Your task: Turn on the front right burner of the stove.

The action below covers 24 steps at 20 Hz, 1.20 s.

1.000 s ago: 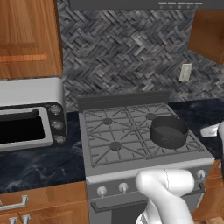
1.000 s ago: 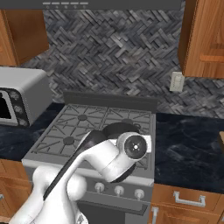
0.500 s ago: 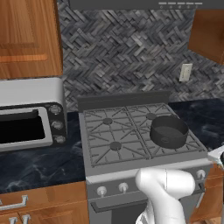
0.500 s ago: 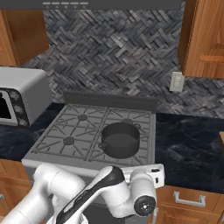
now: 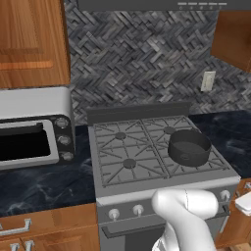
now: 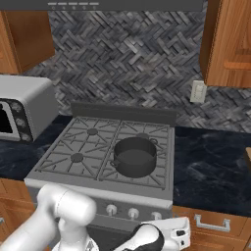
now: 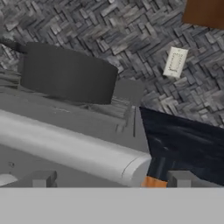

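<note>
Stove [image 5: 162, 169]: the silver-grey range sits in the dark marbled worktop [image 5: 44, 184], backed by a herringbone tile wall, with a silver toaster oven [image 5: 34, 127] well to its left. A dark round pot [image 5: 189, 146] stands over the front right burner [image 6: 158, 170], covering most of its grate, so the burner cap itself is hidden. Small white knobs [image 6: 133, 213] line the front panel. The arm reaches down in front of the range, and the tool [image 7: 111, 181] is low, at about the height of the front edge; the hand view looks up across the stove's rounded front lip towards the pot. Its two finger tips stand well apart, holding nothing.

The knobs look alike and sit close together, so the main risk, as I judge it, is settling on a neighbour and lighting the wrong burner. From this low angle only part of one knob is in the hand view, so a blind approach could also bump the front lip.
</note>
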### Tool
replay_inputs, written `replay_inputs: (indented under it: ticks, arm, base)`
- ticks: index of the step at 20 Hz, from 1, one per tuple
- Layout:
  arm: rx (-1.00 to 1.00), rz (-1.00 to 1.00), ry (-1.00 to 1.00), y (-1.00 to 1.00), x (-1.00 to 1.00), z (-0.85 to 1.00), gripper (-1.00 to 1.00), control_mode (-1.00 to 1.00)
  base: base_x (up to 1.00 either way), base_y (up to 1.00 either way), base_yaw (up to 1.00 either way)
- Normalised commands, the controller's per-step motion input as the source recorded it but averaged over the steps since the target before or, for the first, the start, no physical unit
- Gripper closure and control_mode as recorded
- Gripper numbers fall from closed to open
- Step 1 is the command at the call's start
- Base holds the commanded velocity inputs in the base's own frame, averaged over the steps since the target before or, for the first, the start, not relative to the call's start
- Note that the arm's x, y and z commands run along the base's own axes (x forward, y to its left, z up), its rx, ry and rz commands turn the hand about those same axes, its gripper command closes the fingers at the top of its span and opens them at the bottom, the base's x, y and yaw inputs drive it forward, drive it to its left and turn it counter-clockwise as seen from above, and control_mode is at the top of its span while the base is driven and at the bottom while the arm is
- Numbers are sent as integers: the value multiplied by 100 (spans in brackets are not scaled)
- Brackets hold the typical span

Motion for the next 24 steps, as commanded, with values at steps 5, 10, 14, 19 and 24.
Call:
replay_inputs:
  ticks: [5, 10, 14, 19, 24]
  arm:
    - [10, 0, -12, 0, -4, -77, -100, -100]
    - [1, 0, -2, 0, 0, -14, -100, -100]
    - [0, 0, -3, 0, 10, -19, -100, -100]
    - [4, 0, -2, 0, 23, -32, -100, -100]
    - [9, 0, 0, 0, 29, -24, -100, -100]
  base:
    - [0, 0, 0]
    - [0, 0, 0]
    - [0, 0, 0]
    - [0, 0, 0]
    - [0, 0, 0]
